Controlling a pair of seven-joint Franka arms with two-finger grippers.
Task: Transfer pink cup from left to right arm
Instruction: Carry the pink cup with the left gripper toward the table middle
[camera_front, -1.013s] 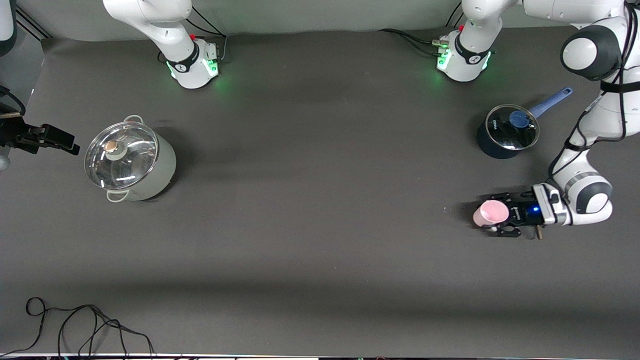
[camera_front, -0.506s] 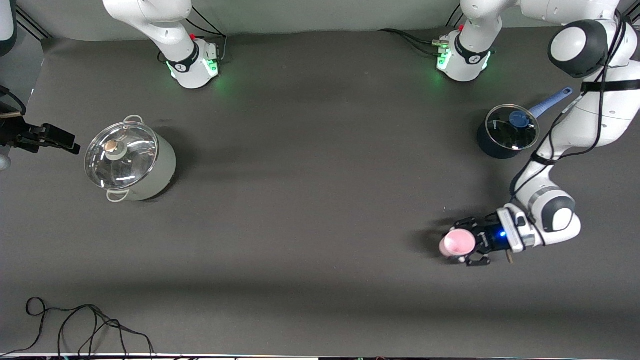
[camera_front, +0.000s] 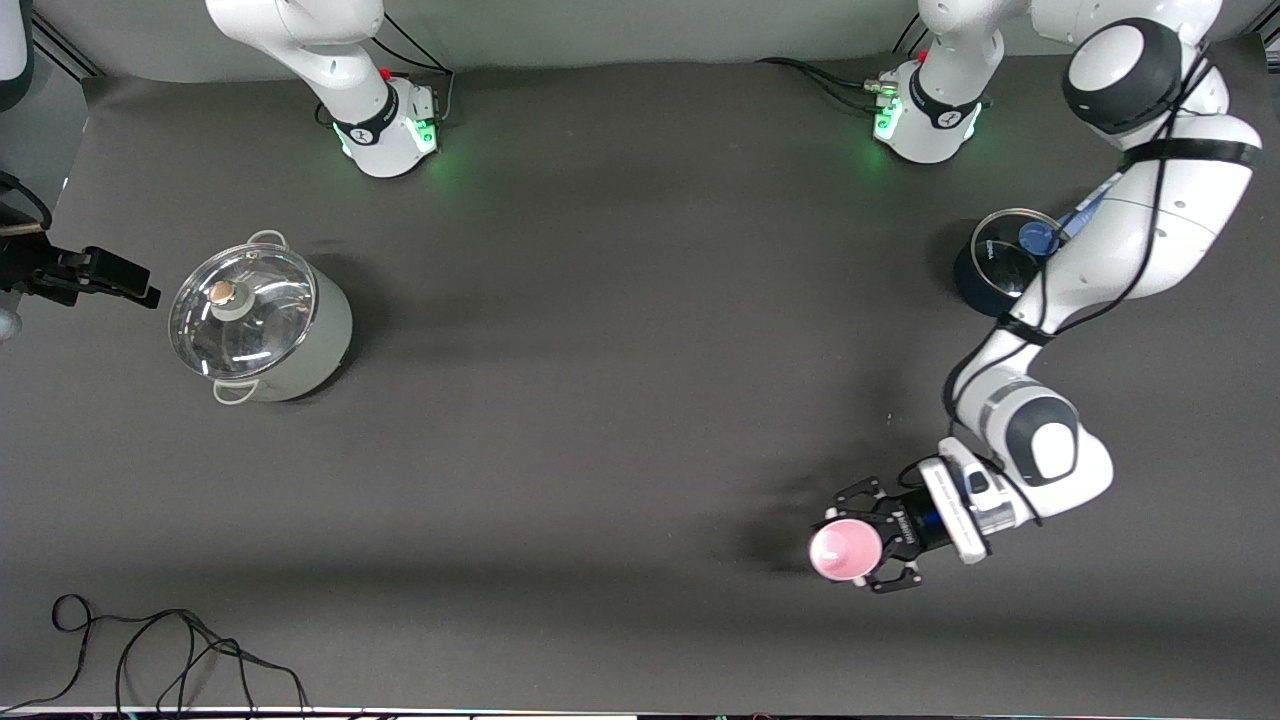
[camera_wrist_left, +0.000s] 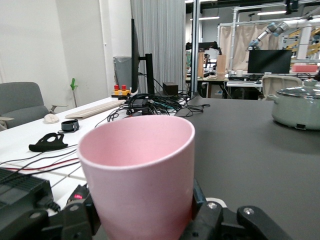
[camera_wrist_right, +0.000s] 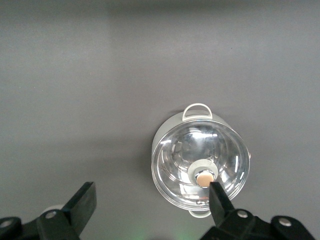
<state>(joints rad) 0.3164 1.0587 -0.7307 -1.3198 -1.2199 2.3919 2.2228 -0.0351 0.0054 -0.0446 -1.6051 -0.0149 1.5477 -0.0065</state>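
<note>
The left gripper (camera_front: 868, 550) is clamped on the pink cup (camera_front: 845, 549), its black linkage fingers (camera_wrist_left: 220, 220) pressing both sides of the cup's lower wall. The cup is held upright with its mouth up, raised over the bare dark grey table (camera_front: 600, 400) toward the left arm's end.

The right gripper (camera_wrist_right: 150, 207) waits high above the table at the right arm's end with its 2 fingers (camera_wrist_right: 82, 202) spread wide and nothing between them. Below it stands a pale green pot (camera_front: 262, 322) with a glass lid (camera_wrist_right: 200, 167).

A dark blue saucepan (camera_front: 990, 270) with a glass lid sits near the left arm's base, partly hidden by that arm. A loose black cable (camera_front: 160, 650) lies at the table's near edge. The left wrist view shows a white desk (camera_wrist_left: 55, 145) with cables, a grey chair (camera_wrist_left: 20, 102) and a workshop in the background.
</note>
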